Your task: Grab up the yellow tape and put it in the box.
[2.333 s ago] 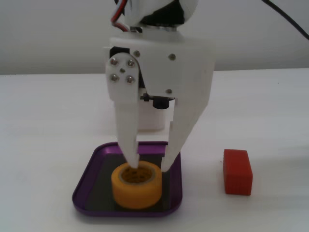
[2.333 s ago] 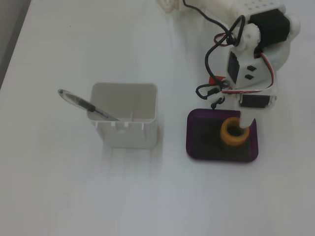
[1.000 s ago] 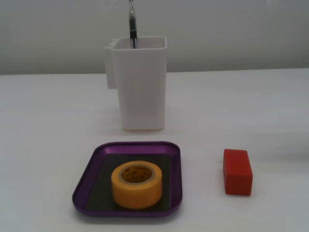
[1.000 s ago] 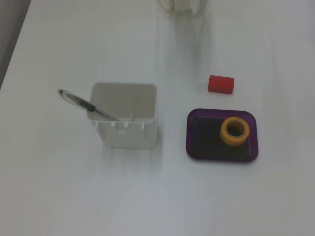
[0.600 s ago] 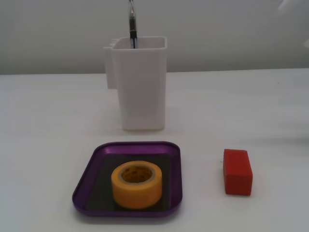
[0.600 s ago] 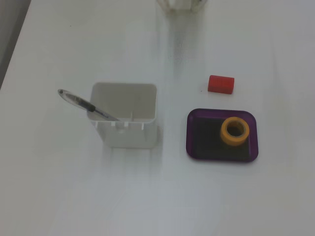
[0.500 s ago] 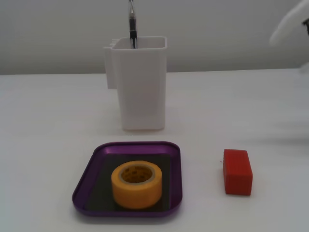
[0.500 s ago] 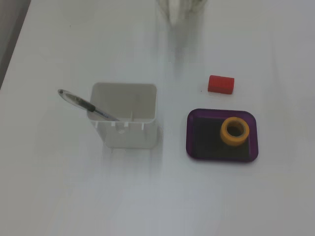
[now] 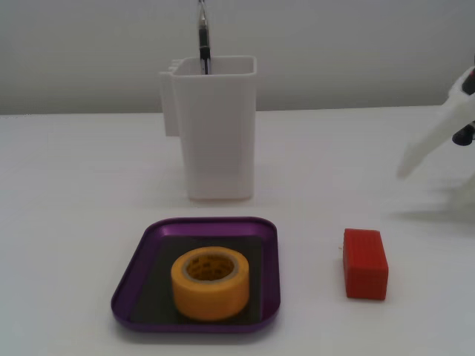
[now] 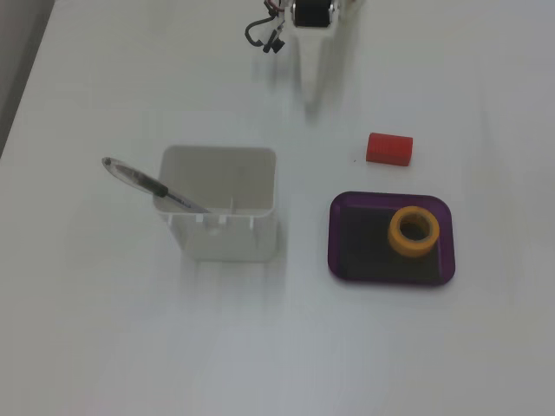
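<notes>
The yellow tape (image 9: 211,283) lies flat, hole up, inside the box (image 9: 133,278), a shallow tray with a purple rim and dark bottom. In the other fixed view the tape (image 10: 414,233) sits in the right half of the box (image 10: 347,260). My gripper (image 9: 406,169) is at the right edge of this view, above the table, well clear of the box and holding nothing. In the other fixed view the gripper (image 10: 311,102) points down from the top edge as a single white wedge, so its jaws look shut.
A red rectangular block (image 9: 365,263) lies on the table to the right of the box; it also shows in the other fixed view (image 10: 388,148). A tall white container (image 9: 214,133) with a pen (image 10: 152,185) in it stands behind the box.
</notes>
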Action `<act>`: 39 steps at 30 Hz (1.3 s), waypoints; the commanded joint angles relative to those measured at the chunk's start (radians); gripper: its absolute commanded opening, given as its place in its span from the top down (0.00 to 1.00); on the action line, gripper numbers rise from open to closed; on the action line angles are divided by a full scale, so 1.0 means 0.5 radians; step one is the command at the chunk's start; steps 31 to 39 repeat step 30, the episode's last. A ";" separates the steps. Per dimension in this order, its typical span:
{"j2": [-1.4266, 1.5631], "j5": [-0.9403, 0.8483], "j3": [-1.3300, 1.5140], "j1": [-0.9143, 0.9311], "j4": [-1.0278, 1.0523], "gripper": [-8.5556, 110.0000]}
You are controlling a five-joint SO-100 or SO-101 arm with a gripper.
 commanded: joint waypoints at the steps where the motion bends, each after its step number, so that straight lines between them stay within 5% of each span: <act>1: 0.138 0.012 0.061 -0.003 -0.028 0.77; 7: 0.138 0.012 0.129 -0.172 -0.028 0.94; 39: 0.138 0.110 0.138 -0.368 -0.101 0.93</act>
